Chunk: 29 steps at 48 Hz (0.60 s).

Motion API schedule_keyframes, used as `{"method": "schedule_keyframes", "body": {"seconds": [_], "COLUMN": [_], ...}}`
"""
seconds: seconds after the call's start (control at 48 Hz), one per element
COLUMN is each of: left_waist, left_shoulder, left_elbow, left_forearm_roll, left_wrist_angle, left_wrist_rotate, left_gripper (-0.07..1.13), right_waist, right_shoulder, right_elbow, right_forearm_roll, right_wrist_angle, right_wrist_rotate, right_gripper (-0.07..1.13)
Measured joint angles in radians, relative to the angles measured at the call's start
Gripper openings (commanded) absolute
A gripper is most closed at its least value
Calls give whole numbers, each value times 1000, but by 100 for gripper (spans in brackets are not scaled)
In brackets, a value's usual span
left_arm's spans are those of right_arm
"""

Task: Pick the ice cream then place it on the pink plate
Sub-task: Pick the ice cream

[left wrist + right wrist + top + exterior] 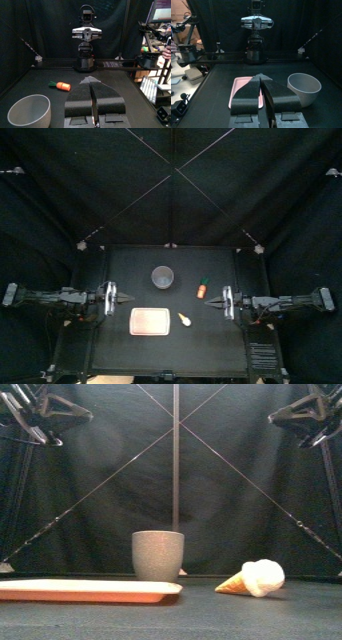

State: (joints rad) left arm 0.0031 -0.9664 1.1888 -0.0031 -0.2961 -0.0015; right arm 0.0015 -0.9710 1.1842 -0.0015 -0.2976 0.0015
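We see the ice cream (257,578) lower right, near the pink plate (87,589); left gripper (92,80) and right gripper (261,76) pinched together, empty.

Toward the front of the worktop (201,348): tray (150,322), flat, with ice cream (187,317) on its side just right of it, not touching. Behind the tray: cup (163,277), upright. Near the cup, on its right: carrot (202,287). All 4 apart.
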Motion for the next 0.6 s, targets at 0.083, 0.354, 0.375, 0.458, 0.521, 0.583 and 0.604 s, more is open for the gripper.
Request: {"method": "schedule_keyframes", "body": {"seconds": [0.083, 0.354, 0.375, 0.458, 0.521, 0.583, 0.604], "left_waist": [0, -2, -2, -2, -3, -3, -3], "left_shoulder": [0, 2, 3, 3, 3, 3, 2], "left_elbow": [20, 34, 34, 34, 34, 35, 35], "left_forearm_roll": [-25, -61, -61, -58, -51, -43, -40], "left_wrist_angle": [-18, -48, -49, -48, -49, -49, -48], "left_wrist_rotate": [-6, -2, 0, 0, 2, 2, 2], "left_gripper": [-6, -3, -3, -3, -3, -3, -3], "right_waist": [-6, -28, -25, -6, 17, 43, 51], "right_shoulder": [6, 107, 121, 164, 198, 238, 253], "right_elbow": [11, 17, 12, -6, -18, -31, -34], "right_forearm_roll": [3, 95, 101, 117, 121, 124, 126], "right_wrist_angle": [2, 25, 35, 84, 120, 144, 149], "right_wrist_rotate": [5, 112, 129, 186, 224, 268, 282], "right_gripper": [0, 11, 12, 21, 30, 41, 46]}}
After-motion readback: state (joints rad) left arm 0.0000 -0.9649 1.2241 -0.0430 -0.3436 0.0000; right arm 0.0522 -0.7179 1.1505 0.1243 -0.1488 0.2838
